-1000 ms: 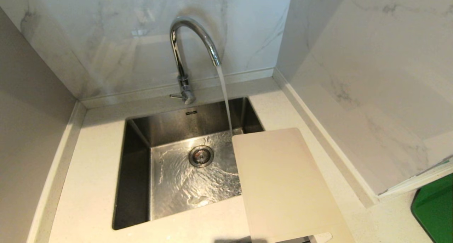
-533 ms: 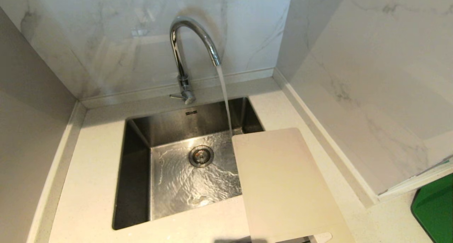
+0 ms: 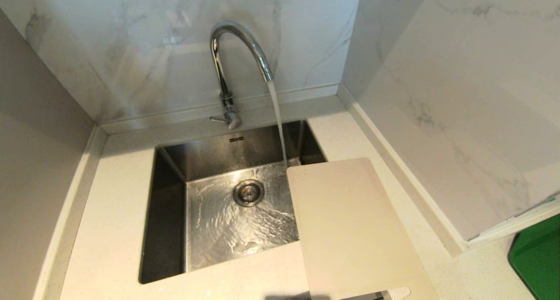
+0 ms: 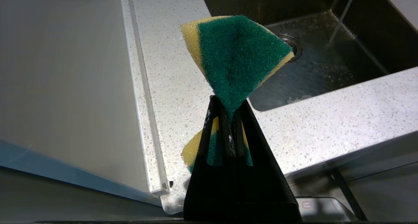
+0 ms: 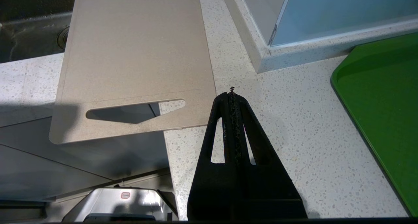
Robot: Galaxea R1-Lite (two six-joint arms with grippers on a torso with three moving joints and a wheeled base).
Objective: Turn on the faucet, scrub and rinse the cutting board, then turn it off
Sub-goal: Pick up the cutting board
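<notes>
Left gripper (image 4: 228,103) pinches the sponge (image 4: 236,57) tight, soft and folded above the jaws. Right gripper (image 5: 232,95) is shut on nothing, with the board (image 5: 134,54) just beside and beyond its tip. Stiff, thin, probably slick when wet, that board overhangs the counter edge; the slot (image 5: 135,111) end looks the natural hold. Farther off, the faucet (image 3: 238,42) runs into the sink (image 3: 168,212). Nothing has shifted since a second ago.

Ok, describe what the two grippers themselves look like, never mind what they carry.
Both look alike. The left gripper and the right gripper each have flat matte black fingers tapering from a wide base to a narrow tip, with long cut-out slots. Pale specks mark the left, dark grit the right.
</notes>
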